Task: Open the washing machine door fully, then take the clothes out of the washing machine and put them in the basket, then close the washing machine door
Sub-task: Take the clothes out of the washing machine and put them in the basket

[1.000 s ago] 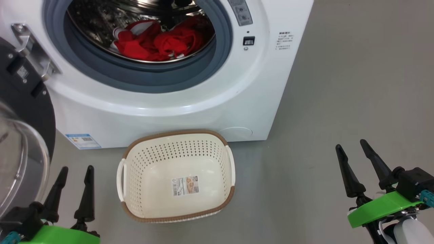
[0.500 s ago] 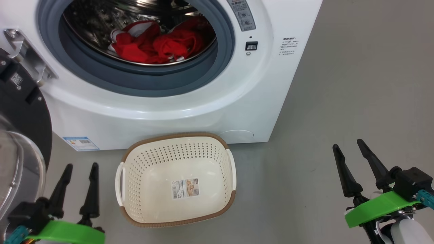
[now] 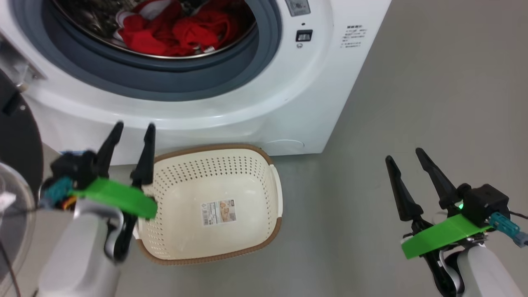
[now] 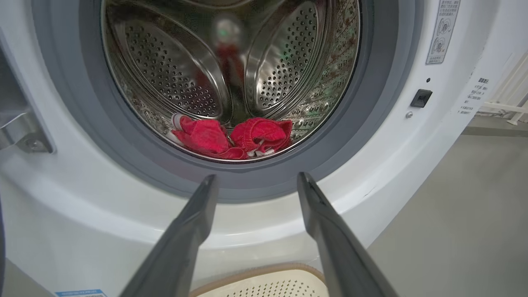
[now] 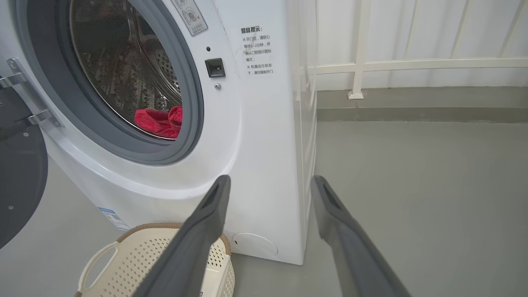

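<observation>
Machine (image 3: 255, 107): white front-loader at 12 o'clock in the head view.
Door (image 3: 18, 140): black ring with a glass bowl, at 9 o'clock, swung out. The frame edge cuts it off, so whether it stands fully open is hard to say.
Clothes (image 3: 177, 31): red with white trim, heaped at the front of the drum (image 4: 185, 74), just behind the grey gasket (image 3: 165, 84).
Basket (image 3: 231, 147): cream, nothing in it but a label (image 3: 217, 211), on the floor (image 3: 371, 123) at the machine's foot, at 6 o'clock from the drum.
Left gripper (image 3: 135, 125): jaws spread wide, nothing held. At 8 o'clock, above the basket's left rim, fingers (image 3: 145, 161) aimed at the drum; the left wrist view has the clothes near the centre.
Right gripper (image 3: 403, 153): jaws spread wide, nothing held. At 4 o'clock over the floor, well apart from the machine.
Risks: the left fingers may catch the gasket if the reach goes in low. The forearm (image 3: 78, 255) may nudge the basket or knock the door, both close beside it. A loose pinch may drop a garment short of the basket.
</observation>
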`<state>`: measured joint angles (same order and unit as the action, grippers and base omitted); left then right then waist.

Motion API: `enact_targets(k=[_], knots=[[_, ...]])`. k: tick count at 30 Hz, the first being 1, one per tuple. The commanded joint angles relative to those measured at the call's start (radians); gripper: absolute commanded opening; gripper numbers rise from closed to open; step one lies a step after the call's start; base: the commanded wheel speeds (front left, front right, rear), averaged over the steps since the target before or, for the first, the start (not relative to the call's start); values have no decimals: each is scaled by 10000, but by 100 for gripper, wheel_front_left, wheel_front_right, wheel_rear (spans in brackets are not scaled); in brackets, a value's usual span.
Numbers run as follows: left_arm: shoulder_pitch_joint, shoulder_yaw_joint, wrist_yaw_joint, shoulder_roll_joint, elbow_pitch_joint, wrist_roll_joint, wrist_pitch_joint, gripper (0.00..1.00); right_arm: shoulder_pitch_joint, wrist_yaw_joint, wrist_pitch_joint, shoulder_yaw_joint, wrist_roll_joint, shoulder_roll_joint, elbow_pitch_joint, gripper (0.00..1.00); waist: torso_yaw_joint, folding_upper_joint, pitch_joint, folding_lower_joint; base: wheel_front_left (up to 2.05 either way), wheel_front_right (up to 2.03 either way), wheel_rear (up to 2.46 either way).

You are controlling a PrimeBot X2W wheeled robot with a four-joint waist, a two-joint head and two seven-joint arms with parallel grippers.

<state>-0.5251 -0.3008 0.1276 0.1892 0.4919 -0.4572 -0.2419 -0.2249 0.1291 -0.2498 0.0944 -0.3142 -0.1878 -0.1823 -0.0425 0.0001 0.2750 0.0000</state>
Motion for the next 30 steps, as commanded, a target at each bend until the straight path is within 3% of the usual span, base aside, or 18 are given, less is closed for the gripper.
enact_targets(k=[1,15,30], knots=[[-778,199,31,233,159,88,119,100,-223,16,-120,298,27,14,248,100,-231,-1,283,0,0,0,0],[-5191,-760,31,-62,3696,-105,1036,100,-959,16,-120,628,97,572,276,100,-1095,-1,1506,0,0,0,0],[-7920,-1644,31,-106,6510,60,1295,100,-1631,16,-120,969,146,984,290,100,-1734,-1,2353,0,0,0,0]])
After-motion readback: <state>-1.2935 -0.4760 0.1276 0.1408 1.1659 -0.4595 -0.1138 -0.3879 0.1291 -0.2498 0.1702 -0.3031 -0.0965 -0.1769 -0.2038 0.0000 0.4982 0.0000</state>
